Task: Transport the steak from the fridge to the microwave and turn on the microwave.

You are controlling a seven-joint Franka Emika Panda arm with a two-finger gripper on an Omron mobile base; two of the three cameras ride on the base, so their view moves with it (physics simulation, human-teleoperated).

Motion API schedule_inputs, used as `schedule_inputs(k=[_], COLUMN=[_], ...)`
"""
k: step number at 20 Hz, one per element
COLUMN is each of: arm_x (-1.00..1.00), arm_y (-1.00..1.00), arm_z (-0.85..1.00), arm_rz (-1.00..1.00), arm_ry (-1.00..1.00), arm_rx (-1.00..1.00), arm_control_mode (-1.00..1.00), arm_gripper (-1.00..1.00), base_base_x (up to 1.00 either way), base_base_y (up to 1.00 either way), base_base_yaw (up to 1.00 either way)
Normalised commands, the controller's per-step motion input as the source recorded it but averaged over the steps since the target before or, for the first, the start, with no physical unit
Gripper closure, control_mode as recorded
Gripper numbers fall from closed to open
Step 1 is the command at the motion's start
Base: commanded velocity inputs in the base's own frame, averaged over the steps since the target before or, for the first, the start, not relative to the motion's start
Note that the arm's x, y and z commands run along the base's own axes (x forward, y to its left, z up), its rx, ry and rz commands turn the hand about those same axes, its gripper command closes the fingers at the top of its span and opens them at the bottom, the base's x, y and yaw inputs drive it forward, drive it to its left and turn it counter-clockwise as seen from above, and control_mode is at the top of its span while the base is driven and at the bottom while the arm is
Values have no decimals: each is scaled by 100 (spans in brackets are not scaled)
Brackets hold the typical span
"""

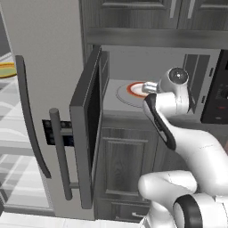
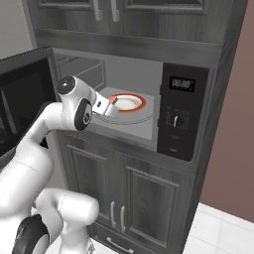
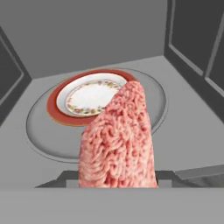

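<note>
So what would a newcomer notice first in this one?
The steak, pink and grainy, held in the tool at the mouth of the open microwave. Behind it a red-rimmed plate sits on the turntable. The microwave door hangs open beside the fridge.

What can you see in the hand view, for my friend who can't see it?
A pinkish-red steak held in the gripper stands up close, inside the open microwave. Behind it, a red-rimmed white plate sits on the round grey turntable.
</note>
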Motion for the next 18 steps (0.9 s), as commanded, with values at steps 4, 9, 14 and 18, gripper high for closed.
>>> schedule_inputs(k=[4, 9, 14, 18], arm_x=[68, 60, 56, 54], arm_y=[0, 0, 0, 0], arm_z=[0, 0, -13, -28], arm_rz=[5, 4, 4, 4], arm_ry=[0, 0, 1, 4], arm_rx=[0, 0, 0, 0], arm_control_mode=[-100, -100, -100, -100], arm_gripper=[100, 100, 100, 100], base_base_x=[0, 0, 0, 0], base_base_y=[0, 0, 0, 0], base_base_yaw=[0, 0, 0, 0])
